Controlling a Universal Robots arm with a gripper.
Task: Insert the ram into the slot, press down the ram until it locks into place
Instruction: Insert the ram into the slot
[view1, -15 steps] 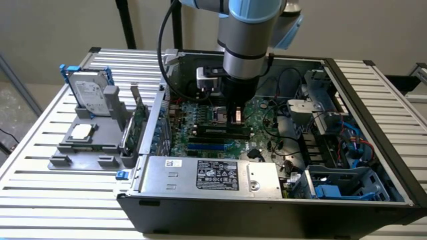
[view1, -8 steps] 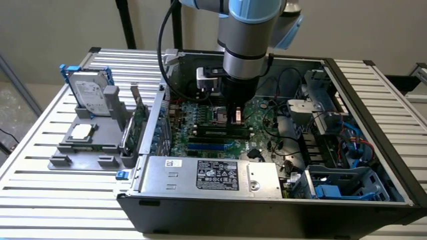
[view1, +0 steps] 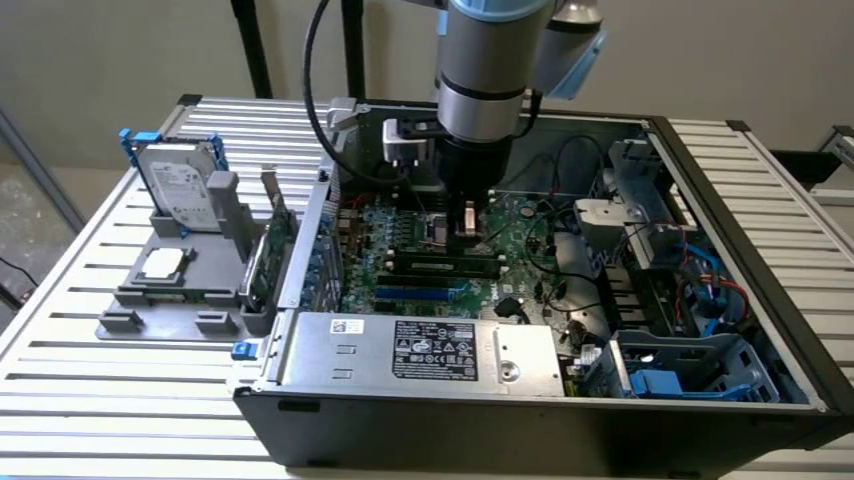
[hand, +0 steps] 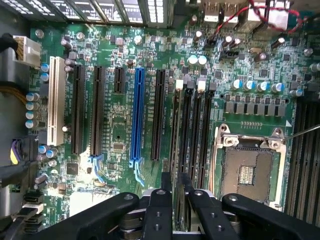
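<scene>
We see the ram (view1: 441, 266) standing on edge in a black slot (hand: 176, 125) near the socket (hand: 247, 172). This is the slot farthest from the socket in its row, with three like slots between them. The claw (hand: 177, 200) is narrow. Its fingers (hand: 166, 205) close on either side of the ram's top edge. The blue slot (hand: 137, 117) lies farther from the socket, beyond the ram.
</scene>
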